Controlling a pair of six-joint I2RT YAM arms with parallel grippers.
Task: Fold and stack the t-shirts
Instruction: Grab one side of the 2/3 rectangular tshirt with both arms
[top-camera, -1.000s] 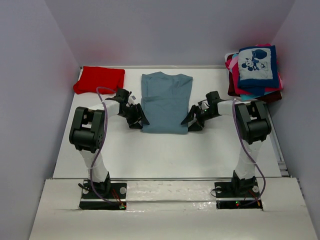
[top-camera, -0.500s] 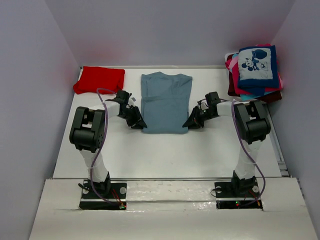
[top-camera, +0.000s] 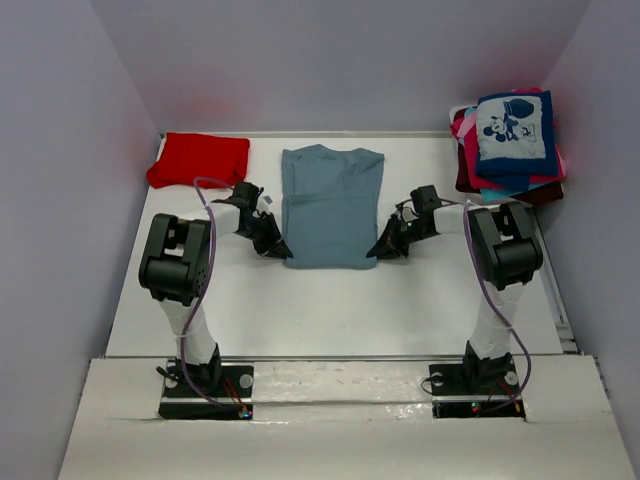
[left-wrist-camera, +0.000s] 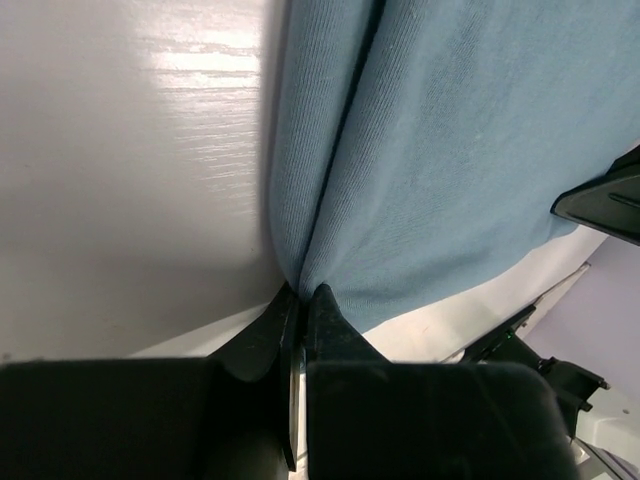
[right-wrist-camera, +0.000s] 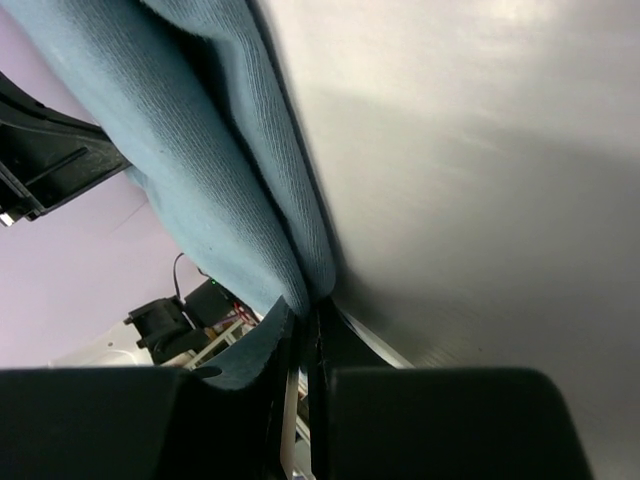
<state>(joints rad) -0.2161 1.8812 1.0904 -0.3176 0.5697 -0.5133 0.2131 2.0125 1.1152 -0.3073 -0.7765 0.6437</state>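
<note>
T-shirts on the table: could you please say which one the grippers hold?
The grey-blue t-shirt mid-table: left gripper and right gripper pinch its near corners; the red t-shirt and stacked t-shirts lie untouched.

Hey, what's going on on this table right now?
The robot's left pincer and right pincer are each shut on a near corner of the grey-blue t-shirt lying flat mid-table. A folded red t-shirt sits far left, and a pile of t-shirts far right.
</note>
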